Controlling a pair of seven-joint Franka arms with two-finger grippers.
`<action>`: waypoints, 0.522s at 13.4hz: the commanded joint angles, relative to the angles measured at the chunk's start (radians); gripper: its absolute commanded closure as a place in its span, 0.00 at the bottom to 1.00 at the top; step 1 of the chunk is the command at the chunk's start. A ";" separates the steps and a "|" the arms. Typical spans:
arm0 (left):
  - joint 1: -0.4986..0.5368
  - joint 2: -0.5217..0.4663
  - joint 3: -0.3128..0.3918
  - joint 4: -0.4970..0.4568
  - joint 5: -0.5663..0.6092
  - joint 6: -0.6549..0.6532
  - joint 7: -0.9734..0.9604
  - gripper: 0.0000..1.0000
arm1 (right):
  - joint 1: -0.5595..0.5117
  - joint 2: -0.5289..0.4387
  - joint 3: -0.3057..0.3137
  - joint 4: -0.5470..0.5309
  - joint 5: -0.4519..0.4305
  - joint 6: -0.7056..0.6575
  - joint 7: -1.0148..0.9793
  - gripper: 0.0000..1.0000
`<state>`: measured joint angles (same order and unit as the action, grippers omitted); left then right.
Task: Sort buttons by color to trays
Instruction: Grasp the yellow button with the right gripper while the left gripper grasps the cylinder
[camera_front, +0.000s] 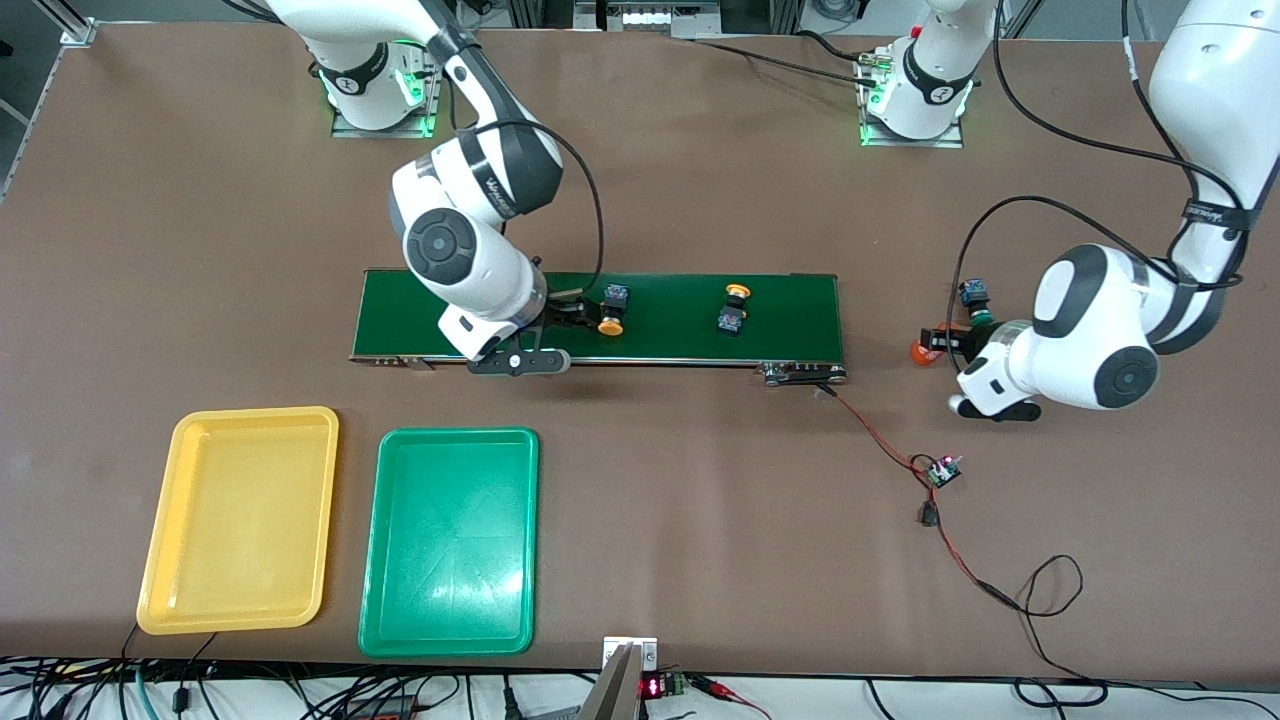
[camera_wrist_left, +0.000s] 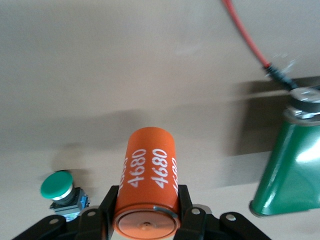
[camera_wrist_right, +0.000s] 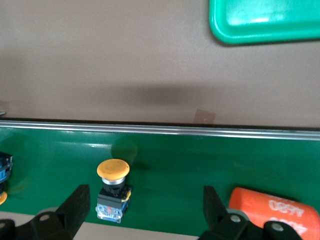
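My left gripper is shut on an orange cylinder printed "4680", off the conveyor belt's end toward the left arm's end of the table. A green-capped button lies on the table beside it. My right gripper is open low over the belt. An orange-yellow-capped button lies between its fingers, close to one finger. A second orange-yellow button lies farther along the belt. The yellow tray and the green tray are empty.
Another orange "4680" cylinder lies on the belt just outside my right gripper's other finger. A red and black cable runs from the belt's end to a small circuit board on the table.
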<state>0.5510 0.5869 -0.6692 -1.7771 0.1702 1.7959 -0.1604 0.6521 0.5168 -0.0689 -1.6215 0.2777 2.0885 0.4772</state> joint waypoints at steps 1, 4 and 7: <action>-0.055 -0.018 0.011 0.054 -0.060 -0.047 0.015 0.72 | 0.052 0.028 -0.022 0.008 -0.005 0.034 0.083 0.00; -0.103 -0.027 0.010 0.070 -0.075 -0.047 -0.014 0.72 | 0.061 0.020 -0.025 -0.021 -0.053 0.039 0.072 0.00; -0.109 -0.039 0.007 0.076 -0.075 -0.049 -0.024 0.72 | 0.086 0.015 -0.025 -0.049 -0.088 0.042 0.087 0.00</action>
<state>0.4454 0.5784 -0.6708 -1.7097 0.1132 1.7694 -0.1823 0.7101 0.5489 -0.0790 -1.6365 0.2092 2.1187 0.5387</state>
